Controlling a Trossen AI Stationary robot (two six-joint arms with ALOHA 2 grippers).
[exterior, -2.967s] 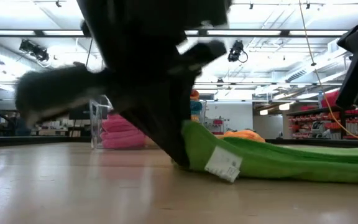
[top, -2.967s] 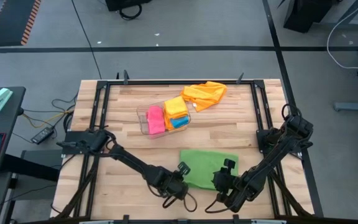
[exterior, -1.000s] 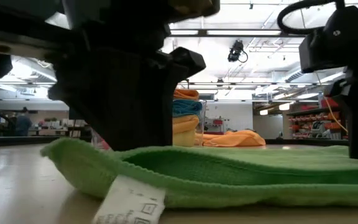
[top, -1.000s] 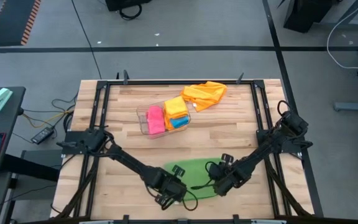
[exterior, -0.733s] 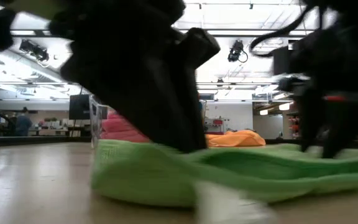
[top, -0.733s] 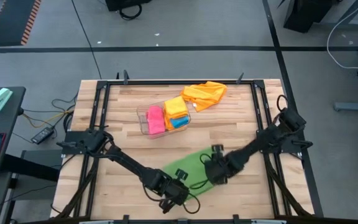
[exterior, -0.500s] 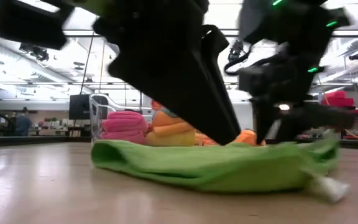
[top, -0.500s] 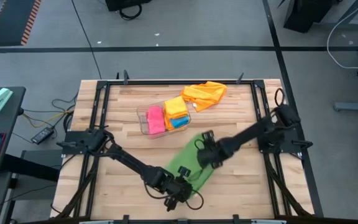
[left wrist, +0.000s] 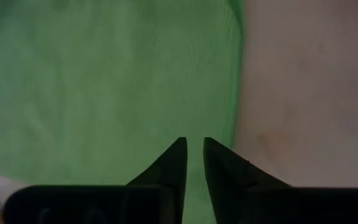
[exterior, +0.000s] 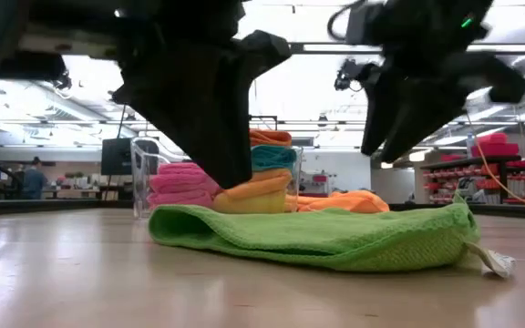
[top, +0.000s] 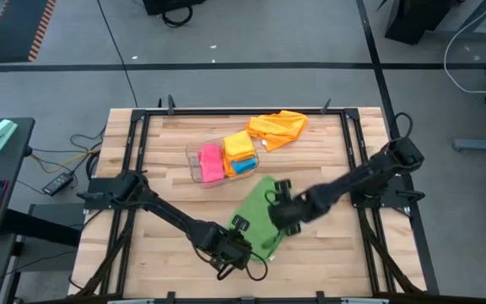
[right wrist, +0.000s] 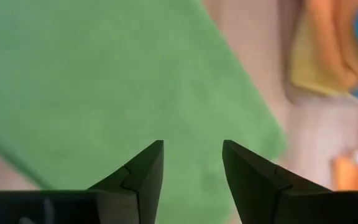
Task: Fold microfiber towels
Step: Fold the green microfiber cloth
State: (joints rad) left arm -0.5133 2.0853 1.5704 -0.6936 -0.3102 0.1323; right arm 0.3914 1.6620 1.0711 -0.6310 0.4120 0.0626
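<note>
Bench (top: 310,152) boards run pale under both arms. Nearest the front edge, the left pincer (top: 236,251) hangs over the near end of the green towel (top: 258,215), its two fingers (left wrist: 173,163) drawn almost together with only a thin slit between them and nothing caught in it; green cloth fills the space just ahead of its tips. A little farther in, the right pincer (top: 278,211) sits above the same towel's right edge, fingers (right wrist: 143,171) parted about halfway and gripping nothing. The towel lies folded in a slanted strip, a white tag (exterior: 492,261) trailing from one end. Beyond it stands a clear bin (top: 194,160) holding pink, yellow, orange and blue towels (top: 226,157). Farthest back, a loose orange towel (top: 278,127) lies crumpled.
</note>
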